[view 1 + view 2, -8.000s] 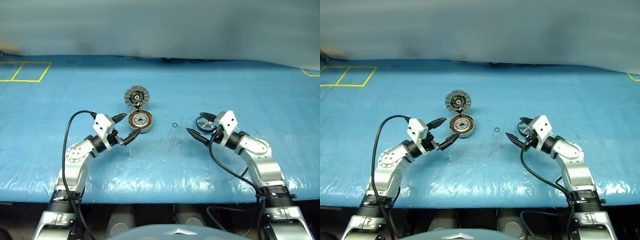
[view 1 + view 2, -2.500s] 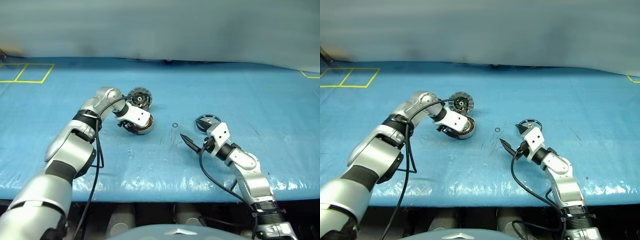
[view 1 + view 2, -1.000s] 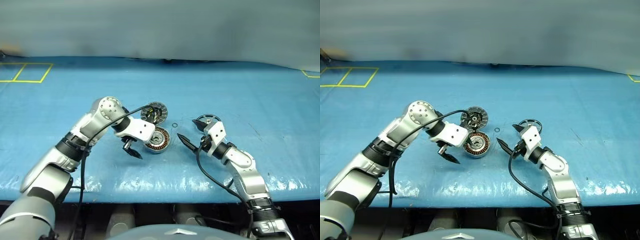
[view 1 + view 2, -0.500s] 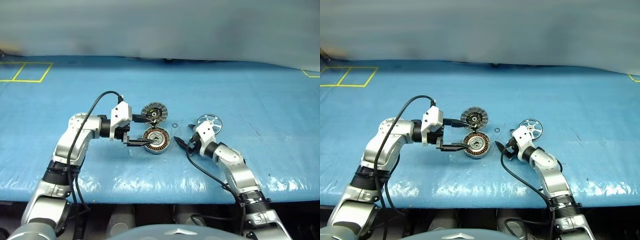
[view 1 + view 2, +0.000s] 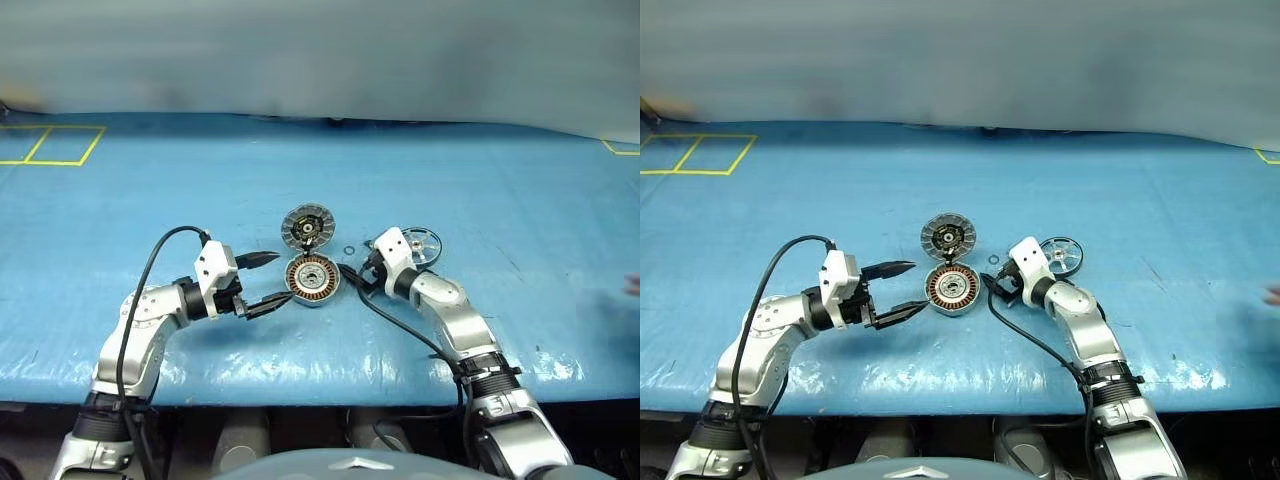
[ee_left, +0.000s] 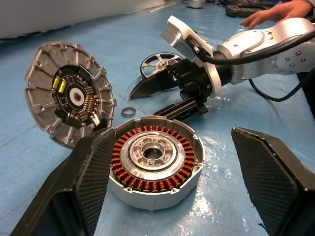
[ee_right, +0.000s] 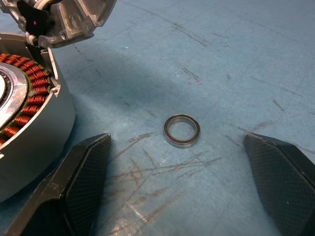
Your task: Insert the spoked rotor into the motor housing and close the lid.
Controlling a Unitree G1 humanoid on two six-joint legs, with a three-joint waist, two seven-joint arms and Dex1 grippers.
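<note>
The motor housing (image 5: 313, 277) lies open-side up on the blue table, its copper windings showing. Its lid (image 5: 305, 225) stands hinged open at the far edge, inner face toward me. The spoked rotor (image 5: 420, 247) lies flat to the right, just behind my right wrist. My left gripper (image 5: 282, 277) is open, level, just left of the housing and not touching it. My right gripper (image 5: 352, 274) is open, low over the table just right of the housing. In the right wrist view a small thin ring (image 7: 182, 130) lies on the table ahead, between its fingers (image 7: 83, 169).
Yellow tape squares (image 5: 50, 145) mark the table's far left. The table's front edge (image 5: 320, 385) runs just below both arms. A person's hand (image 6: 275, 7) rests at the far side in the left wrist view.
My left gripper has drawn back leftward off the housing and turned level. My right gripper has pushed forward and left, from beside the rotor to the housing's right side near the ring.
</note>
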